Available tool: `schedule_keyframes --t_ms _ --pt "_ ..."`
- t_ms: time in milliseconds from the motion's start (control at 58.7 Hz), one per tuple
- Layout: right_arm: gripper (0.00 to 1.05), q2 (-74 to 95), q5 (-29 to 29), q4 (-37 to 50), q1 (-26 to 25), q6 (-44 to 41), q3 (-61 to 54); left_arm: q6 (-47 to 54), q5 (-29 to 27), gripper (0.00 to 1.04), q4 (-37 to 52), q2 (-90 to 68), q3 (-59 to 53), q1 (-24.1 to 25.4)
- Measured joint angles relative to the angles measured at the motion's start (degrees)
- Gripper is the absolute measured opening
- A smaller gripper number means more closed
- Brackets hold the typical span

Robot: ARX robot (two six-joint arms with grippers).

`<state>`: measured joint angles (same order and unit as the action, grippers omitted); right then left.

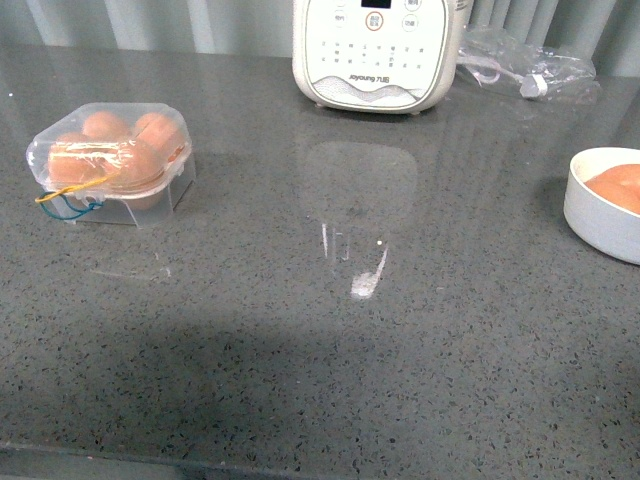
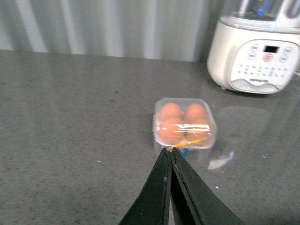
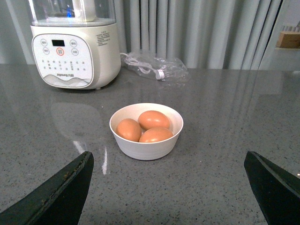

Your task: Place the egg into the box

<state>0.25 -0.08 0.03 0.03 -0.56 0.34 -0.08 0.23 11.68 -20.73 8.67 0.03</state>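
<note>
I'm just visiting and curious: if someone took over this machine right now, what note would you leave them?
Left gripper: jaws shut, empty, still well short of the box.
Right gripper: jaws wide open, empty, facing the white bowl.
The box sits at the table's left, lid down, eggs showing in all four cups.
Three eggs lie in the bowl, at the right.
Done: box looks full and closed.
Left: probably nothing; check the lid.

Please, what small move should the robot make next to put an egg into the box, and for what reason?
Probably the left gripper should first open the box. Its clear lid looks closed over the eggs inside, and the shut left gripper points toward the box, still well short of it. The right gripper is open, facing the white bowl with three eggs, so it could pick up an egg afterwards.
</note>
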Motion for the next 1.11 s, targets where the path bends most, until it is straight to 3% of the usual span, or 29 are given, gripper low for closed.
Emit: schedule_keyframes --t_ms 613,732,1107 --pt "0.97 0.0 0.0 0.0 0.0 0.0 0.0 0.0 -0.2 0.04 -3.2 9.9 -6.3 0.0" --pt "0.97 0.0 0.0 0.0 0.0 0.0 0.0 0.0 0.0 0.04 -11.5 17.7 -7.0 0.0" --pt "0.97 0.0 0.0 0.0 0.0 0.0 0.0 0.0 -0.3 0.04 -11.7 20.5 -7.0 0.0"
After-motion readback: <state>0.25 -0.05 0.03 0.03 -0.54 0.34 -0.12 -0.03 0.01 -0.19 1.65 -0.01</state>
